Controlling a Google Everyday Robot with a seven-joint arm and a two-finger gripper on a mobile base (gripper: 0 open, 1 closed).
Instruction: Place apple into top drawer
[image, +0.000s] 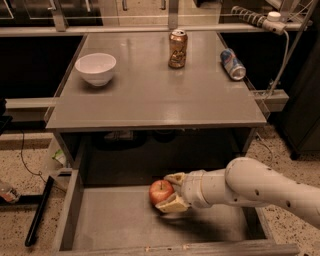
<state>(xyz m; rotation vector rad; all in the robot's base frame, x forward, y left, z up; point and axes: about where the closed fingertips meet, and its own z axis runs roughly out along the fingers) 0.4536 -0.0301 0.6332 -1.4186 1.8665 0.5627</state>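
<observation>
The red apple (160, 192) with yellow patches is inside the open top drawer (115, 220), low over its flat grey bottom near the middle. My gripper (169, 192) reaches in from the right on a white arm and is opening around the apple, one finger above it and one below. I cannot tell if the apple touches the drawer bottom.
On the grey tabletop (150, 95) above stand a white bowl (95, 68) at the left, an upright brown can (178, 48) at the back middle, and a blue can (233, 64) lying at the right. The drawer's left wall (67, 212) and worn front edge (165, 248) bound it.
</observation>
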